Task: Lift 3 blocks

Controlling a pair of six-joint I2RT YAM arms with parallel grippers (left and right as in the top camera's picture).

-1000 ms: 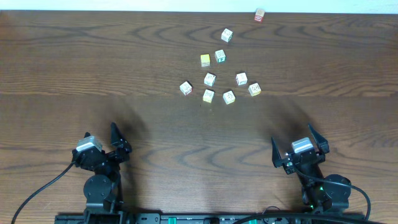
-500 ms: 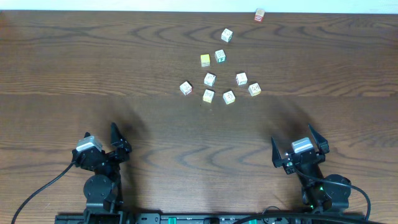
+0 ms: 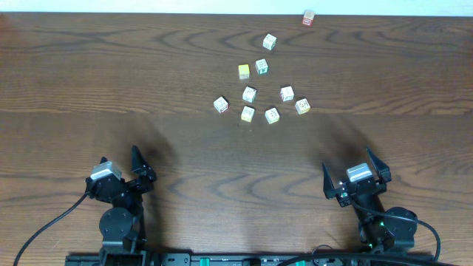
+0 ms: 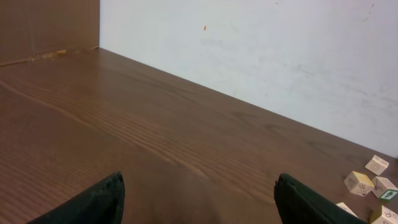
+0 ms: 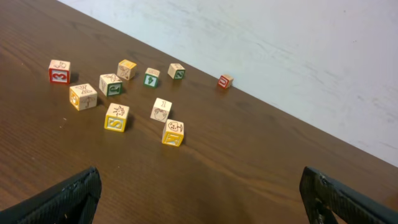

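Blocks [image 3: 287, 94]: all are lying flat on the table [image 3: 89, 66], in a loose cluster right of centre toward the far side. The cubes are standing apart from one another, none stacked and none being raised. From the right wrist view the pale, red-marked ones [image 5: 161, 110] are sitting mixed in with green- and yellow-printed neighbours, so which three are meant I cannot tell for certain. The yellow-faced cube [image 3: 244, 72] is resting at the cluster's far-left side. The red cube [image 3: 309, 18] is sitting alone by the far edge.

Left gripper [image 3: 118, 155]: parked at the near edge, well apart from the cluster, fingers spread and nothing between them.

Right gripper [image 3: 347, 161]: also waiting at the near edge, fingers spread wide and empty, its camera looking straight at the cluster.

Progress, as I am judging it: nothing is lifted and all three lifts are outstanding. The right arm is sitting nearer the cubes.
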